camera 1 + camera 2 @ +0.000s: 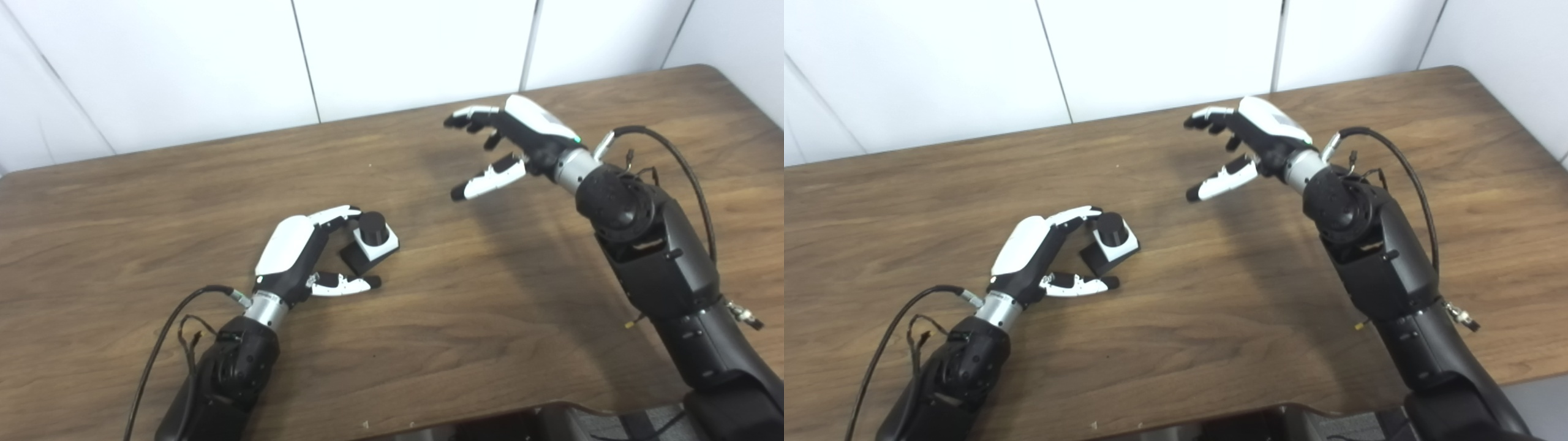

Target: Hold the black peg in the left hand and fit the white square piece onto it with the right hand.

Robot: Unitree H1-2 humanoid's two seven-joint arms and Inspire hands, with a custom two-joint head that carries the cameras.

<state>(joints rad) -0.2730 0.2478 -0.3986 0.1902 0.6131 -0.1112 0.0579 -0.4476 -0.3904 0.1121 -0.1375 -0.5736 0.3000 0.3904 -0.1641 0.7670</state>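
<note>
**Piece seated on the peg, both hands spread**

Nearest the camera, the left hand [294, 254] lies low on the wooden surface [459, 318], fingers curled loosely and thumb stretched out below. It cups the assembly rather than clamping it: the upper fingers reach the piece's near edge, the thumb lies apart from it, and whether any fingertip really presses on it cannot be told. Judging by that slack posture, the hand is steadying or letting go, not gripping.

Just beyond its fingertips sits the white square piece [378, 245], tilted, with the round top of the black peg [373, 228] standing up through its middle. A dark block shows under the piece's near side, probably the peg's base. The fit therefore looks done.

Farther back and well apart, the right hand [511, 144] hovers above the surface, fingers and thumb spread wide, holding nothing. No containers are in view.
</note>
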